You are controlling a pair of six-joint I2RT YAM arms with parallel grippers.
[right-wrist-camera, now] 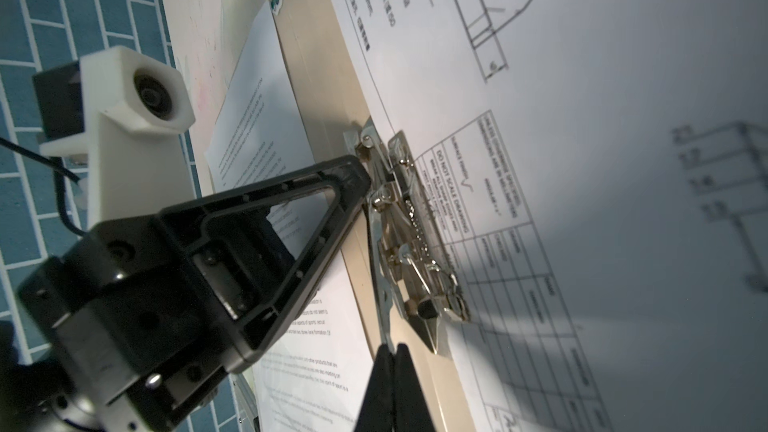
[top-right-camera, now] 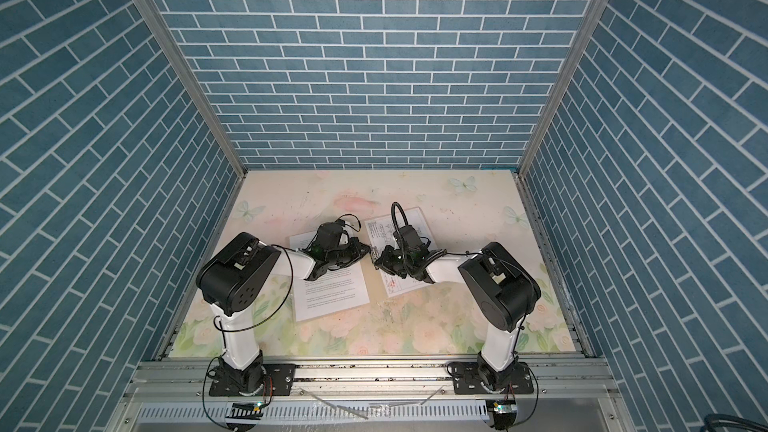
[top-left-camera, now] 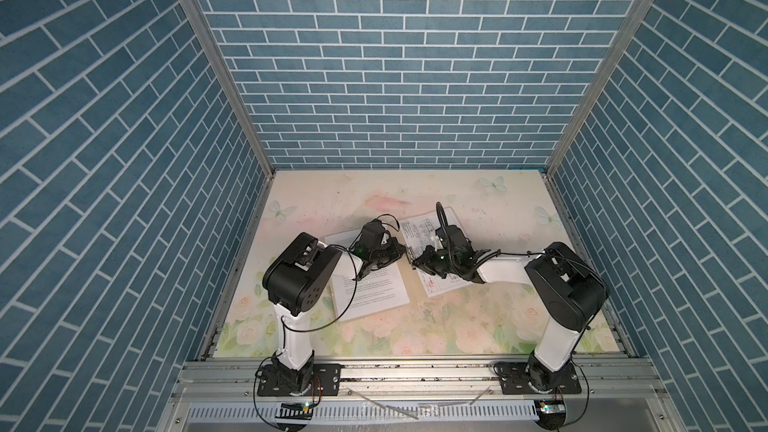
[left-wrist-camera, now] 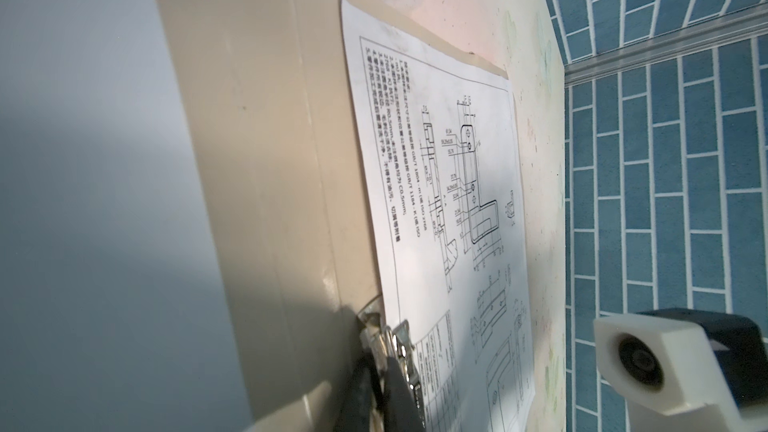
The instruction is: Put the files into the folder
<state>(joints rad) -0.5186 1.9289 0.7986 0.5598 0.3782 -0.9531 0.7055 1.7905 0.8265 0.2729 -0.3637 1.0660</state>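
The tan folder (left-wrist-camera: 257, 139) (right-wrist-camera: 320, 76) lies open and flat on the floral table. In both top views the text file (top-left-camera: 374, 292) (top-right-camera: 332, 297) covers its left half. The drawing file (top-left-camera: 419, 226) (top-right-camera: 380, 226) (left-wrist-camera: 436, 160) rests on its right half, with one edge at the metal clip (left-wrist-camera: 399, 338) (right-wrist-camera: 407, 222) on the spine. Both grippers meet at that clip. My left gripper (top-left-camera: 403, 251) (left-wrist-camera: 380, 363) is shut on one end of it. My right gripper (top-left-camera: 417, 261) (right-wrist-camera: 390, 347) is shut on the clip's thin metal lever at the other end.
Blue brick-pattern walls (top-left-camera: 395, 76) close in the back and both sides. An aluminium rail (top-left-camera: 415, 371) with both arm bases runs along the front edge. Each wrist camera's white housing (left-wrist-camera: 640, 359) (right-wrist-camera: 145, 93) hangs close to the other gripper. Bare floral mat (top-left-camera: 415, 334) lies in front of the sheets.
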